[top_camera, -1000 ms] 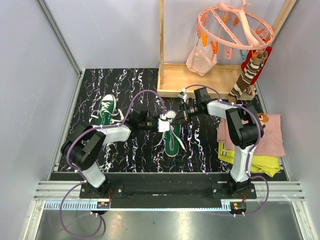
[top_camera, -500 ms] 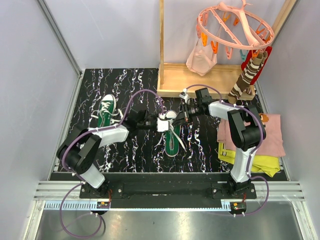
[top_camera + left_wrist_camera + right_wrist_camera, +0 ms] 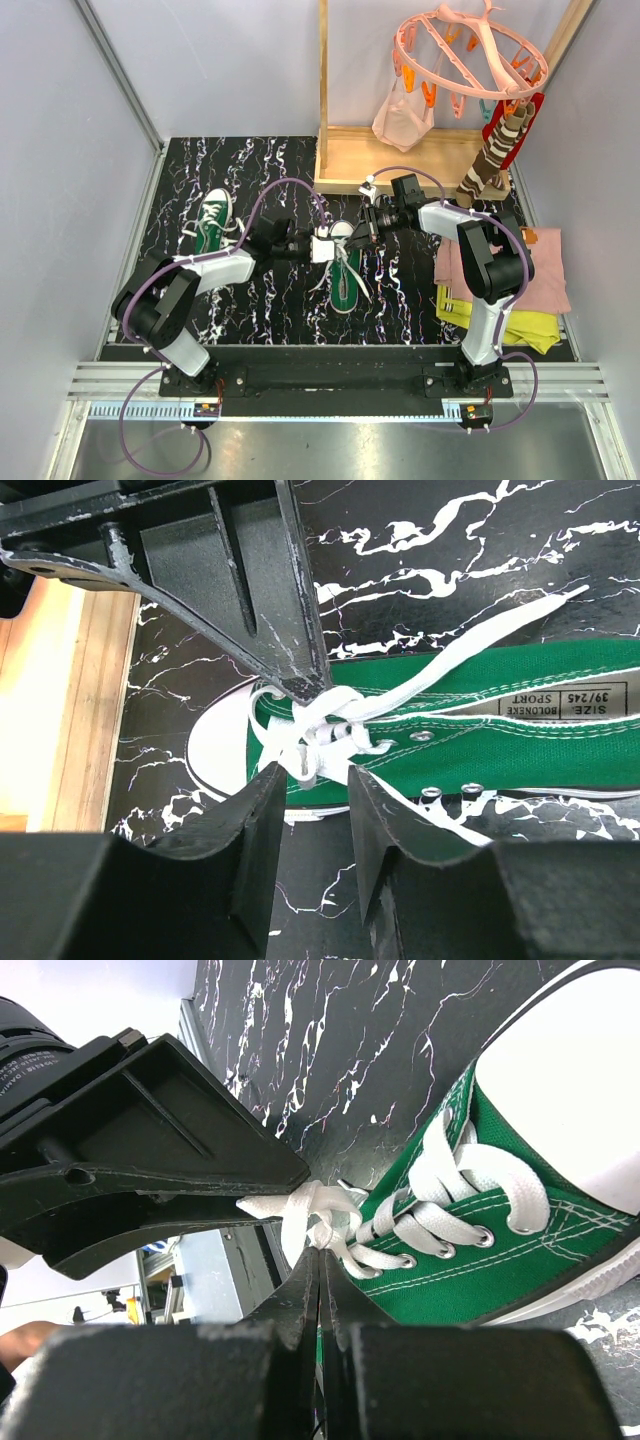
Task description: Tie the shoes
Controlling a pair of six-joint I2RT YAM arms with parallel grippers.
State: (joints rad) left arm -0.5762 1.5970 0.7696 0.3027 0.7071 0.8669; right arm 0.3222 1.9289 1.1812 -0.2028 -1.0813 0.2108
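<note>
Black white-veined tabletop [image 3: 250,160] between pale lilac walls [image 3: 60,150], wooden frame [image 3: 445,162] behind.

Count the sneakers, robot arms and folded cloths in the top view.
Green sneakers: 2 (left, centre)
Robot arms: 2 (left, right)
Folded cloths: 2 (pink, yellow)
Total: 6

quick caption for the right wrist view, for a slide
Shoe tying: right gripper pinched shut on the white laces of a green sneaker, left gripper alongside.

Sneaker [image 3: 480,742] heel off-frame; lace [image 3: 318,1215] end visible by left fingers
</note>
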